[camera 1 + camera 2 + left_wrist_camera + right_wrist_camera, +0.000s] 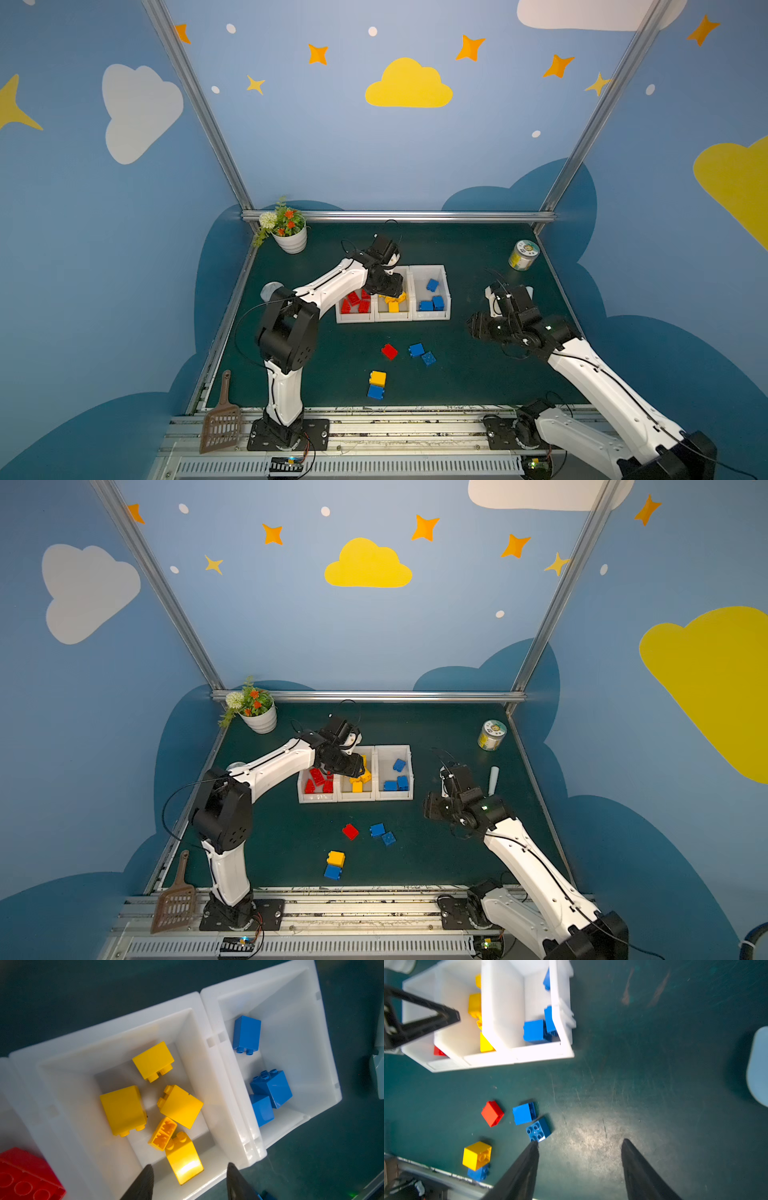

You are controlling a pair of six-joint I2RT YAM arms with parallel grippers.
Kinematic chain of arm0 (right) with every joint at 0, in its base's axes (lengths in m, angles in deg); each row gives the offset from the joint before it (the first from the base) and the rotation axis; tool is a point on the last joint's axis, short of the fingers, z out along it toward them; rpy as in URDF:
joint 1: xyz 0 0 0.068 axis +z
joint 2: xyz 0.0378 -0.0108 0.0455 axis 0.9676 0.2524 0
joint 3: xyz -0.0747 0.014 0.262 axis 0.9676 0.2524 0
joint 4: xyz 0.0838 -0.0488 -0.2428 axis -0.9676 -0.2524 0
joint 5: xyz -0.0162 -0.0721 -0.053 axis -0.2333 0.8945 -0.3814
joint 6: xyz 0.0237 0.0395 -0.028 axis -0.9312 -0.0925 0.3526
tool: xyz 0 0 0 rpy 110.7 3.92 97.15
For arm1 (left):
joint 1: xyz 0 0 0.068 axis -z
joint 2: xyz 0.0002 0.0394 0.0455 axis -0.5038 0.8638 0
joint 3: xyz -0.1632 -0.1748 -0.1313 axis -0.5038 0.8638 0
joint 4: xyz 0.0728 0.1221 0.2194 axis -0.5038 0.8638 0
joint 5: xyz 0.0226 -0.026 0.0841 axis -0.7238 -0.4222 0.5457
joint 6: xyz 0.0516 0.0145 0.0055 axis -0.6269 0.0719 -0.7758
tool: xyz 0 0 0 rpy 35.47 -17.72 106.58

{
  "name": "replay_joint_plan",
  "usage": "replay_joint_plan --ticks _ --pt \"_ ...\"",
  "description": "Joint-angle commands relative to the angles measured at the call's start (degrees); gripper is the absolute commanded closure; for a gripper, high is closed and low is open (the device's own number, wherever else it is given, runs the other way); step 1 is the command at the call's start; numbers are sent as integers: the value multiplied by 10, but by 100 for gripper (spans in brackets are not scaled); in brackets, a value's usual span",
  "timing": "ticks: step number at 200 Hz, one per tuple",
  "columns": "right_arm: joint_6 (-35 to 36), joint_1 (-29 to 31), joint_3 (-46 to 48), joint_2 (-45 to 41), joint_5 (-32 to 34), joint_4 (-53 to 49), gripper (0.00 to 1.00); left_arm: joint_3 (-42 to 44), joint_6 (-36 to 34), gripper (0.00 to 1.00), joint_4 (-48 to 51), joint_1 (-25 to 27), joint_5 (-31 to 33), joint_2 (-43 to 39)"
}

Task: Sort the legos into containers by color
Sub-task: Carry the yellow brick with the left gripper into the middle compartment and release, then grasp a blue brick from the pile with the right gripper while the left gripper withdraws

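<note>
**Studded blue brick lies off the right jaws, not between them**

The left gripper (pixel 189 1165) hangs over the middle container (pixel 124 1020), near the centre of both top views. Its jaws stand partly apart and clamp nothing. A yellow brick (pixel 184 1159) lies on the container floor below them with a clear gap to either finger, beside four other yellow pieces.

The right gripper (pixel 580 1141) hovers over bare green mat (pixel 478 374) at the right of both top views, with its jaws well apart and empty.

Five pieces are still unsorted on the mat, in the lower middle of the top views:
- a red brick (pixel 389 351)
- a plain blue brick (pixel 416 349) just beside it
- a studs-up blue brick (pixel 538 1130) touching or nearly touching the plain one
- a yellow cube (pixel 377 377) lower down, pressed against another blue piece (pixel 375 391)

The next pick most likely turns on the studs-up blue brick. In the right wrist view it sits just past the tip of the left-hand finger, up and to the left of the gap, so the jaws do not straddle it. It is near-square, with no long axis to speak of, and its sides run diagonally to the line between the fingers. I judge that the right arm is the nearer one. It would need to shift toward the lower left of the top views and turn its wrist to square up. The blue container (pixel 430 316) is the rightmost of the three.
</note>
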Motion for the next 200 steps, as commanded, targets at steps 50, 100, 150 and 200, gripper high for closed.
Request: replay_joint_plan --ticks 50,100,150,200 --pt "20 60 -18 78 -44 7 35 113 43 37 -37 -18 11 -140" --pt "36 140 -56 169 -47 0 33 240 83 36 -59 -40 29 -258" --pt "42 198 -133 300 -30 -59 33 354 128 35 -70 -52 46 -362" --pt "43 246 -165 389 0 -61 34 437 164 34 -90 -54 68 -457"
